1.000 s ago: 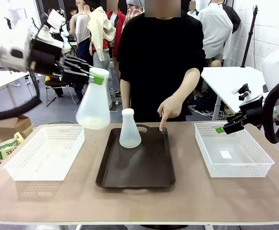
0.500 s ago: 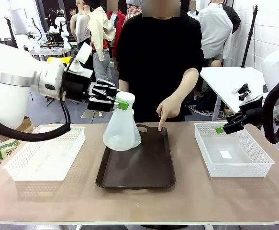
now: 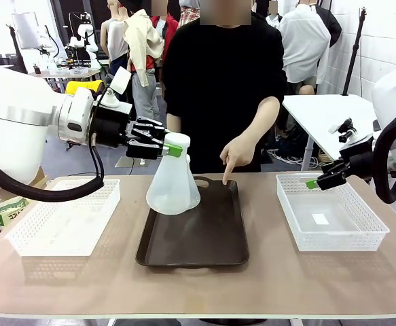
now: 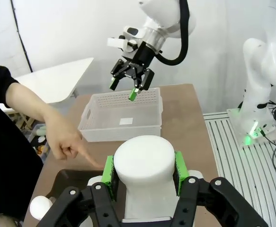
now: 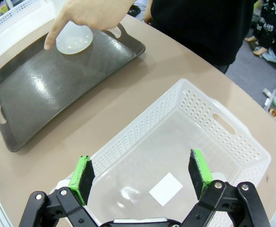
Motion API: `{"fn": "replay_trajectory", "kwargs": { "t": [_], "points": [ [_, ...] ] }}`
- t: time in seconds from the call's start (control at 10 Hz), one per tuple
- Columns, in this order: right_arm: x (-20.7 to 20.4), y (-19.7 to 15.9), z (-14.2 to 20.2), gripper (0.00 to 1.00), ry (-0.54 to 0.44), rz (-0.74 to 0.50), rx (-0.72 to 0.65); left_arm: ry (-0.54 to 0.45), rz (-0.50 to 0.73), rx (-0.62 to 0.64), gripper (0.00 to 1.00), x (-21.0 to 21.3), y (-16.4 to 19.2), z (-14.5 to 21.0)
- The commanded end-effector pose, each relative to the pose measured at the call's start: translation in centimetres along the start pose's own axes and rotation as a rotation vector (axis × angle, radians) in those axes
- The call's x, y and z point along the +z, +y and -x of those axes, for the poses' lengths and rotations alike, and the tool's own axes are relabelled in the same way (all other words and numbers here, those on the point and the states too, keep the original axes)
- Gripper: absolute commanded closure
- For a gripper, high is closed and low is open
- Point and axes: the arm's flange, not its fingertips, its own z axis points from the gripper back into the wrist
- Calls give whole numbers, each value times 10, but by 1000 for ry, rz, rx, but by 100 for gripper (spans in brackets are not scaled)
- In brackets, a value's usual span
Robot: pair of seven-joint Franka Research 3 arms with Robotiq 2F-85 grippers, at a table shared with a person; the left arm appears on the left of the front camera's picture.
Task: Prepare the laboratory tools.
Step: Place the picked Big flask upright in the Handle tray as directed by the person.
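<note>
Front view: fixed, robot's side, facing across the table (image 3: 320, 285). Wrist views: close, left looking across the table, right looking down. All share the tray (image 3: 204, 238).

You are working in a robotics lab or demo hall, not a home. White walls and a grey floor surround your tan table (image 3: 204, 285). Beyond the left gripper's fingers another white robot arm base (image 4: 261, 94) stands on a slatted metal platform (image 4: 242, 156), cables trailing. Behind the person (image 3: 225, 81), other white tables (image 3: 327, 109), clothed mannequins and a tripod (image 3: 354, 47) crowd the room.
</note>
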Motion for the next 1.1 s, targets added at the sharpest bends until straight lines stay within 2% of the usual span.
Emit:
{"fn": "replay_trajectory", "kwargs": {
  "t": [0.0,0.3,0.4,0.5,0.7,1.0],
  "points": [
    [1,0,2,0,8,-2,4,24,69,35,100,5,6,18],
    [1,0,2,0,8,-2,4,-129,65,-78,100,-24,-6,64],
    [1,0,2,0,8,-2,4,-226,49,-120,100,-27,-6,71],
    [1,0,2,0,8,-2,4,-269,45,-124,100,-29,-5,79],
    [1,0,2,0,8,-2,4,-288,51,-88,100,-44,0,107],
    [1,0,2,0,8,-2,4,-283,25,-127,100,-63,9,130]
  ]
}}
